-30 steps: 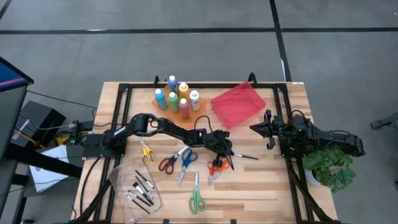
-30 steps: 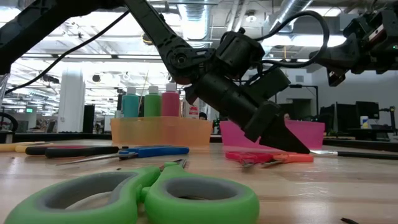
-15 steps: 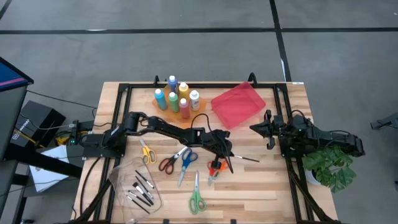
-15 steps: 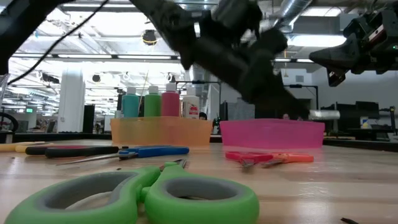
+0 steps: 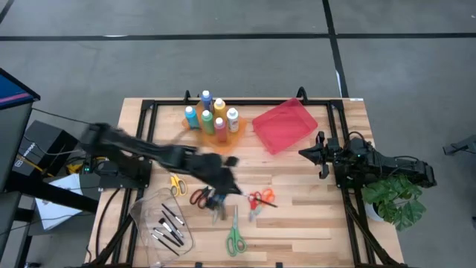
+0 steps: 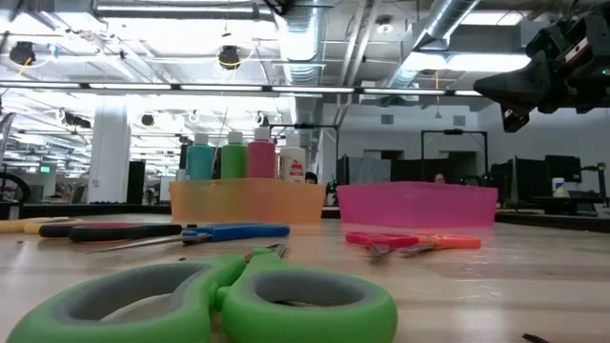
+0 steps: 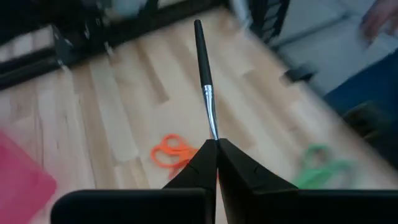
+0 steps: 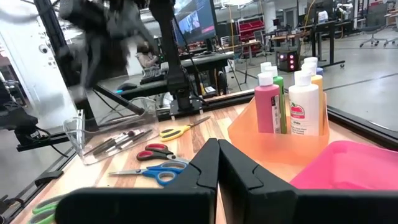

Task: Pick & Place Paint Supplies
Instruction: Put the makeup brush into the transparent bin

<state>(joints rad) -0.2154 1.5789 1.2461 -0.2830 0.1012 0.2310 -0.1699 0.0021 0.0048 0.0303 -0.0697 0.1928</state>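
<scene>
My left gripper [image 7: 217, 144] is shut on a thin dark-handled brush [image 7: 202, 62], held over the middle of the table; in the high view it shows blurred [image 5: 223, 182] above the red scissors [image 5: 199, 196] and blue scissors [image 5: 218, 202]. Orange scissors [image 5: 260, 199], yellow scissors [image 5: 175, 184] and green scissors [image 5: 235, 237] lie flat on the wood. Paint bottles [image 5: 210, 117] stand in an orange tray. More brushes lie in a clear tray [image 5: 167, 223]. My right gripper [image 5: 305, 153] waits shut at the table's right side. My left gripper pinches the brush between its two fingertips at the lower end of the metal ferrule [image 7: 213, 130]. The dark handle sticks straight out ahead of the fingers, in line with them. The brush is lifted clear of the table, above the orange scissors.
A red tray [image 5: 284, 124] sits at the back of the table, just right of centre, next to the orange tray [image 5: 223, 138]. A potted plant [image 5: 394, 197] stands beyond the right edge. Black frame rails [image 5: 145, 126] run along the table's sides.
My left gripper has risen from the table beside the orange scissors and swung toward the table's left and near edge, leaving the low view. The brush it holds has been lifted clear of the wood. The gripper stays shut.
</scene>
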